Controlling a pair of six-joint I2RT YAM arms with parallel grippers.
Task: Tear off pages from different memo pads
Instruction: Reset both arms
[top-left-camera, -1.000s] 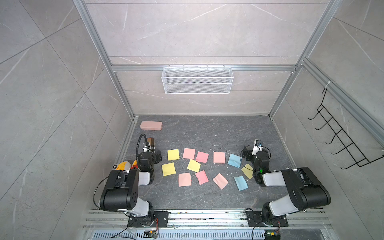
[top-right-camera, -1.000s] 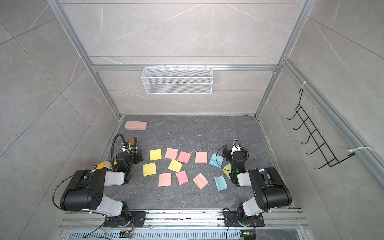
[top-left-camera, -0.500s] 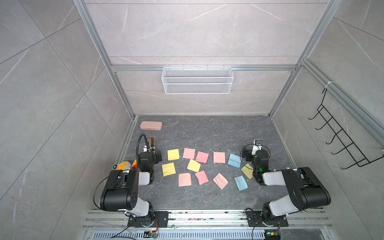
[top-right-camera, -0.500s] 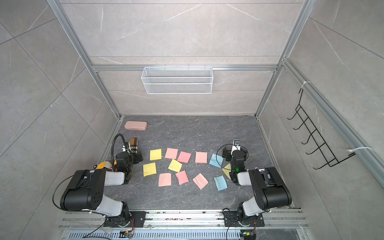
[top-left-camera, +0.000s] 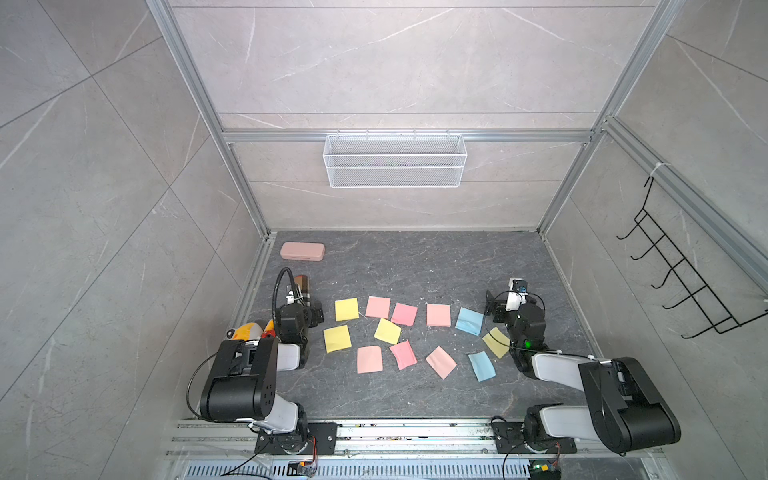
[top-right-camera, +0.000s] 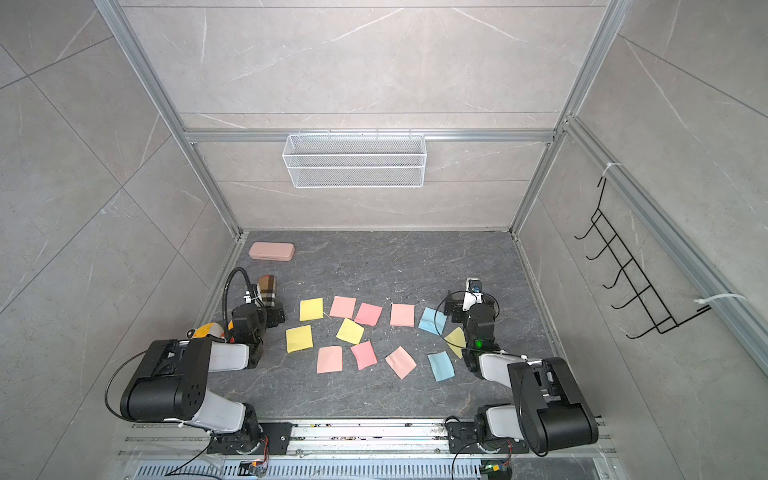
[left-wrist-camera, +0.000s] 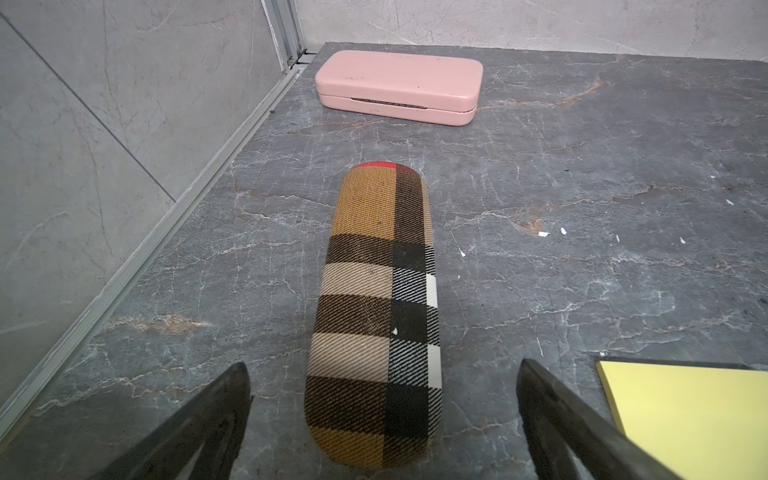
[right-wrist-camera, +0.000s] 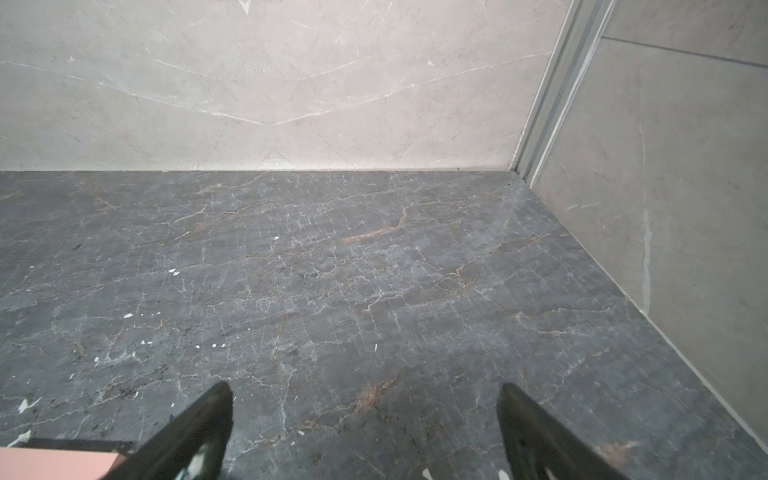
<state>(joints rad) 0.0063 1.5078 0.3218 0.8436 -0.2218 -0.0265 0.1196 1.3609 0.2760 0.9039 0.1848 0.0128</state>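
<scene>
- The memo pads (top-left-camera: 438, 315) and the pages (top-left-camera: 441, 362) lie together in a loose band of twelve pastel squares across the middle of the tabletop (top-left-camera: 415, 266), between my two arms. I count four yellow, six pink and two blue.
- From above I cannot firmly separate blocks from single sheets. The far row sits square with crisp edges, so I take those for pads. The nearer ones lie skewed and a few look faintly curled, so I read them as loose pages.
- If that reading holds, sheets of all three colours are already off. I cannot tell how many more are wanted, and no sheet is being pulled right now.
- In the left wrist view the corner of a yellow square (left-wrist-camera: 685, 415) shows matte paper, a straight edge and a dark shadow line behind it. It looks like a block, though I would not swear to it.
- The left gripper (left-wrist-camera: 382, 368) has its fingers spread wide and holds nothing. The near end of a plaid case (left-wrist-camera: 374, 316), woven fabric with rounded ends, lies between them with a gap on each side.
- The right gripper (right-wrist-camera: 365, 387) is equally wide and empty over bare, veined dark stone. Only the corner of a pink square (right-wrist-camera: 54, 465) shows at the frame edge.
- Further out, a smooth pink case (top-left-camera: 302, 252) lies closed near the far left corner.
- A white mesh basket (top-left-camera: 395, 166) hangs on the back wall and a black wire hook rack (top-left-camera: 681, 291) on the right wall.
</scene>
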